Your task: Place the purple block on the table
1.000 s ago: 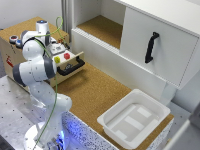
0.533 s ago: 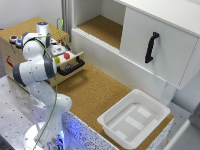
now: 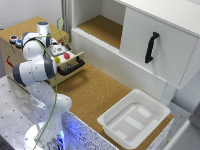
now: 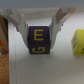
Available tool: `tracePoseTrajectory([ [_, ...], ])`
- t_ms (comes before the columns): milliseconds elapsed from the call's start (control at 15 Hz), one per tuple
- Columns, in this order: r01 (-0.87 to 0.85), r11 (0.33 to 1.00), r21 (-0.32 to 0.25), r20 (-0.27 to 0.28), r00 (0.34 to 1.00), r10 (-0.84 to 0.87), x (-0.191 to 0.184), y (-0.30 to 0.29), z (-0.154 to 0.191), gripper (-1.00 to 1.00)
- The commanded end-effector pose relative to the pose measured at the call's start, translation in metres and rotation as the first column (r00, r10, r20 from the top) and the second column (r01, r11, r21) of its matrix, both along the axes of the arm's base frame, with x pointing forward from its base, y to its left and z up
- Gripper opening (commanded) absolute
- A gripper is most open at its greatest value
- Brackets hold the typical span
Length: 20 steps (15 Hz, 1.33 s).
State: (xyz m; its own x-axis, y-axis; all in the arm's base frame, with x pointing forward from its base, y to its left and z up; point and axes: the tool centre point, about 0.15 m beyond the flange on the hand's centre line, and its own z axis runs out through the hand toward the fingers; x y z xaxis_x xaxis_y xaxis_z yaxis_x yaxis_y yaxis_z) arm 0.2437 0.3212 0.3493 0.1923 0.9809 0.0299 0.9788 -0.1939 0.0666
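Observation:
In the wrist view a purple block (image 4: 39,41) with yellow letters E and G sits on a white surface between my gripper's (image 4: 39,35) two fingers. The fingers (image 4: 21,25) press its two sides. In the exterior view my gripper (image 3: 55,51) reaches down into the open drawer (image 3: 70,66) of a wooden box at the exterior view's left; the purple block is hidden there by the hand. The cork-brown table (image 3: 92,92) stretches in front of the box.
A yellow block (image 4: 77,41) lies close beside the purple one. Red (image 3: 66,56) and yellow (image 3: 57,60) pieces lie in the drawer. A white tray (image 3: 135,117) stands on the table at the exterior view's right. A white cabinet with a black handle (image 3: 151,47) stands behind.
The arm has hardly moved; the hand stays over the drawer.

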Motion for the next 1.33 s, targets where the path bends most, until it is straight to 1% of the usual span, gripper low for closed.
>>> tracePoseTrajectory([
  [0, 0.116, 0.992, -0.045, 0.111, 0.988, -0.111, 0.018, -0.026, 0.085, -1.00],
  [133, 0.214, 0.976, -0.049, 0.108, 0.972, -0.208, 0.035, -0.048, 0.098, -1.00],
  [267, 0.374, 0.928, 0.001, 0.088, 0.924, -0.372, 0.053, -0.090, 0.101, -1.00],
  [333, 0.443, 0.895, 0.049, 0.091, 0.891, -0.446, 0.058, -0.110, 0.104, -1.00],
  [467, 0.538, 0.841, 0.059, 0.103, 0.835, -0.541, 0.067, -0.144, 0.102, -1.00],
  [533, 0.579, 0.812, 0.070, 0.094, 0.807, -0.583, 0.070, -0.162, 0.098, -1.00],
  [867, 0.724, 0.689, 0.039, 0.041, 0.688, -0.725, 0.076, -0.251, 0.054, -1.00],
  [933, 0.748, 0.663, 0.031, 0.038, 0.662, -0.748, 0.073, -0.268, 0.045, -1.00],
  [1067, 0.788, 0.616, 0.026, 0.013, 0.616, -0.788, 0.064, -0.299, 0.024, -1.00],
  [1267, 0.834, 0.551, 0.029, -0.022, 0.551, -0.834, 0.051, -0.331, -0.018, -1.00],
])
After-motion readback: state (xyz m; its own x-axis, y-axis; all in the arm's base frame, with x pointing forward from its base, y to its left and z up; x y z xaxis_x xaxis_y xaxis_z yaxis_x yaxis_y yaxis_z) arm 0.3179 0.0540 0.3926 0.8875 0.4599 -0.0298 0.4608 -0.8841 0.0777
